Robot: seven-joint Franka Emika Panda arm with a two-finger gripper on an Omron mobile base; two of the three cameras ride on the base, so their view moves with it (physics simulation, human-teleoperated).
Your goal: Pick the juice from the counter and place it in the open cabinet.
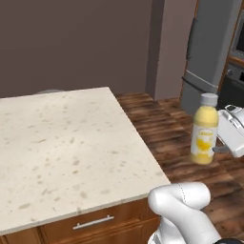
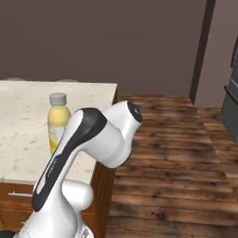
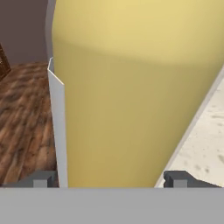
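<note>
The juice [image 1: 205, 136] is a slim bottle of pale yellow liquid with a grey-white cap. It hangs upright in the air, clear of the counter [image 1: 62, 143], to the right of the slab's edge in the left base view. My gripper [image 1: 220, 143] reaches in from the right and is shut on the bottle's lower body. In the right base view the juice [image 2: 58, 123] shows behind my arm, in front of the counter [image 2: 23, 116]. In the hand view the juice [image 3: 131, 87] sits between my gripper [image 3: 111, 179] tips. The open cabinet is out of view.
A grey fridge [image 1: 209, 47] stands at the back right, with a dark oven [image 1: 234, 81] beside it. Wooden floor [image 2: 176, 162] stretches right of the counter. A drawer with a silver handle [image 1: 93, 222] sits under the slab. My own arm [image 2: 88, 148] rises close by.
</note>
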